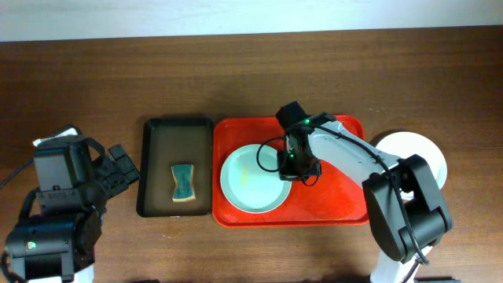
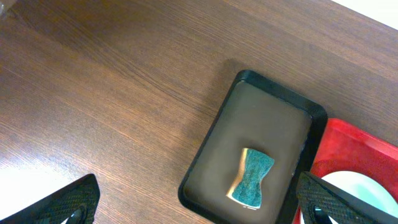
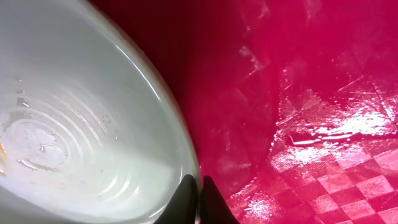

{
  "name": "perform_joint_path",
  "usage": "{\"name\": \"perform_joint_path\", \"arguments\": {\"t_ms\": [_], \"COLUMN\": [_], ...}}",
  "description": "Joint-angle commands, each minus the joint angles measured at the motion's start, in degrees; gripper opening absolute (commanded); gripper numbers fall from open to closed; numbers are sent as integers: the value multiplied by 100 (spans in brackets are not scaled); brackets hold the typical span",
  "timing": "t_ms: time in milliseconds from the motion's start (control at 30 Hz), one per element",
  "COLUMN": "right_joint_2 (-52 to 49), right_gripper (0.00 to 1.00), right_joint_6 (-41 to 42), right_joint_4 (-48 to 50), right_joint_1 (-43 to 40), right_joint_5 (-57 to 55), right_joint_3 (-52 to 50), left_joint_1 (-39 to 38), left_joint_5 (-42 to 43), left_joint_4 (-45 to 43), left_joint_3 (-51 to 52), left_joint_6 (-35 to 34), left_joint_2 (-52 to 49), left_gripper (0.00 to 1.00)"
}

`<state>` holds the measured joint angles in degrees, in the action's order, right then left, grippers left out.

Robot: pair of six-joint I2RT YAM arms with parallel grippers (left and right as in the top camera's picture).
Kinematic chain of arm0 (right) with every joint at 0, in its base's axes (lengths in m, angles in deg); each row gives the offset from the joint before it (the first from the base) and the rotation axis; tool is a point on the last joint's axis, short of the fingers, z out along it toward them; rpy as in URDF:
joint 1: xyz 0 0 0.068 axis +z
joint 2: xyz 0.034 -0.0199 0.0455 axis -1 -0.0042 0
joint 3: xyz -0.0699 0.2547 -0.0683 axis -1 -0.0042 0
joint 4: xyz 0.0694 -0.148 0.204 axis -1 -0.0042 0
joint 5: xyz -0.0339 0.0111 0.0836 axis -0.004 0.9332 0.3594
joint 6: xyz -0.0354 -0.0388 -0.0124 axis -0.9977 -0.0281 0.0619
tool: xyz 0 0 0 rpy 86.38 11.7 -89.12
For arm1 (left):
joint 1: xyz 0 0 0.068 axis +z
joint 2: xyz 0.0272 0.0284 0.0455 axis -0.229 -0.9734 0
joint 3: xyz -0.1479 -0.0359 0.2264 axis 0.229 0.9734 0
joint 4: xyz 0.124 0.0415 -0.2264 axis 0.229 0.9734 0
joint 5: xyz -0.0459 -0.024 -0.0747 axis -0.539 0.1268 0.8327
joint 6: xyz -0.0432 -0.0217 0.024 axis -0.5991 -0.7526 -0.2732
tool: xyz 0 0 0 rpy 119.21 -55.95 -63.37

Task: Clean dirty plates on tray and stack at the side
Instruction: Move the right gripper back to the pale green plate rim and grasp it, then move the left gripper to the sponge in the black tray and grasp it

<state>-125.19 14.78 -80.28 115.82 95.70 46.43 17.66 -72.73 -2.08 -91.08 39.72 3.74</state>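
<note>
Right jaws are pinching the rim of one green plate (image 1: 247, 185) on the tray (image 1: 338, 208); one white plate (image 1: 424, 149) is sitting beside the tray; left jaws are gaping wide.

Overhead looks straight down over the table (image 1: 94, 63). Left wrist, high up, shares the black tray (image 2: 261, 124) with it; right wrist sits close over the plate (image 3: 74, 124).

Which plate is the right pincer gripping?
The pale green plate lying in the red tray: the right pincer is shut on its rim. The white plate sits outside the tray, on the table, ungripped.
</note>
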Motion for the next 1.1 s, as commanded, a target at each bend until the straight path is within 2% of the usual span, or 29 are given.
{"name": "perform_joint_path", "arguments": {"t_ms": [0,900,1067], "right_joint_2": [22,22,22], "right_gripper": [4,4,4], "right_joint_6": [337,400,400], "right_joint_4": [120,385,387], "right_joint_1": [210,313,313], "right_joint_5": [-507,-658,-658], "right_joint_3": [-52,-225,-260], "left_joint_1": [24,24,24], "left_joint_5": [-61,-61,-293], "left_joint_4": [4,4,0], "left_joint_3": [-79,-79,-79], "left_joint_6": [-79,-79,-81], "left_joint_2": [17,17,17], "left_gripper": [99,99,99]}}
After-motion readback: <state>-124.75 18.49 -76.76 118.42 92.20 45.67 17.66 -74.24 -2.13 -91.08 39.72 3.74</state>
